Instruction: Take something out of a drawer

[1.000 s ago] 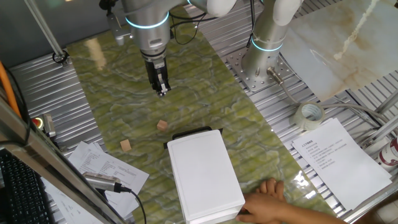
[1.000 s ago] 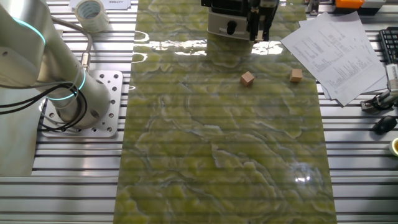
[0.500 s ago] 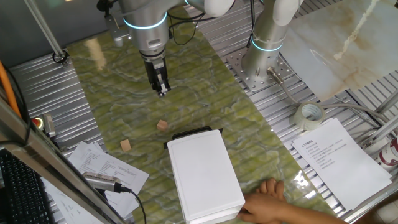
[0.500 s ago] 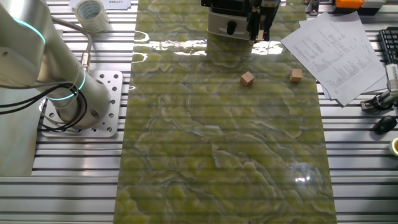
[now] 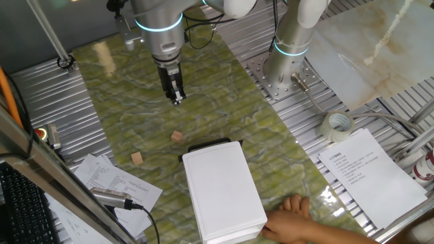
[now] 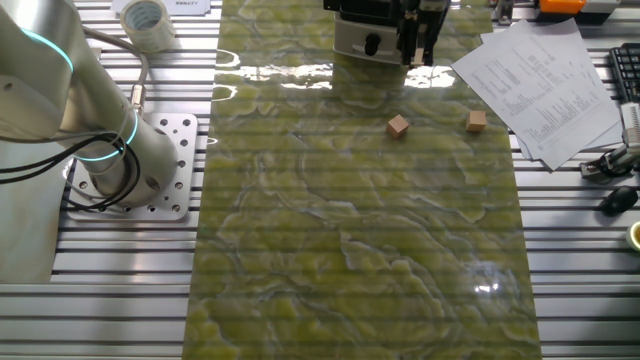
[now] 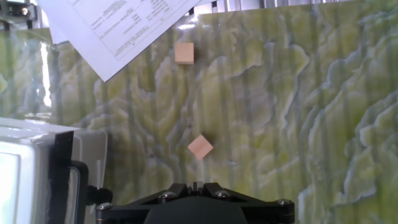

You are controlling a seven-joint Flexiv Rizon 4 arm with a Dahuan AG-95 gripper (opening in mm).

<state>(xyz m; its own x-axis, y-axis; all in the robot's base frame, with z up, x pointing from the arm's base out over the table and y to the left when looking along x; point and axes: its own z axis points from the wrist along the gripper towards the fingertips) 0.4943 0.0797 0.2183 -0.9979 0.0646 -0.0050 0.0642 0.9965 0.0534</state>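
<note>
My gripper (image 5: 177,99) hangs above the green mat with its jaws together and nothing between them. It also shows in the other fixed view (image 6: 418,60) and at the bottom of the hand view (image 7: 196,186). Two small tan wooden cubes lie on the mat. The nearer cube (image 5: 177,136) (image 6: 399,125) (image 7: 200,147) is just ahead of my fingers. The other cube (image 5: 137,158) (image 6: 476,121) (image 7: 184,53) lies by the papers. The long white box (image 5: 224,196) (image 7: 25,180) lies to one side of my gripper. Its drawer's black front edge (image 5: 207,147) (image 7: 62,174) faces my gripper and sits close against the box.
A person's hand (image 5: 291,220) rests at the box's far end. Paper sheets (image 5: 105,179) (image 7: 118,25) lie at the mat's edge by the second cube, more sheets (image 5: 369,176) on the other side. A tape roll (image 5: 338,125) and the arm's base (image 5: 288,64) stand on the metal table.
</note>
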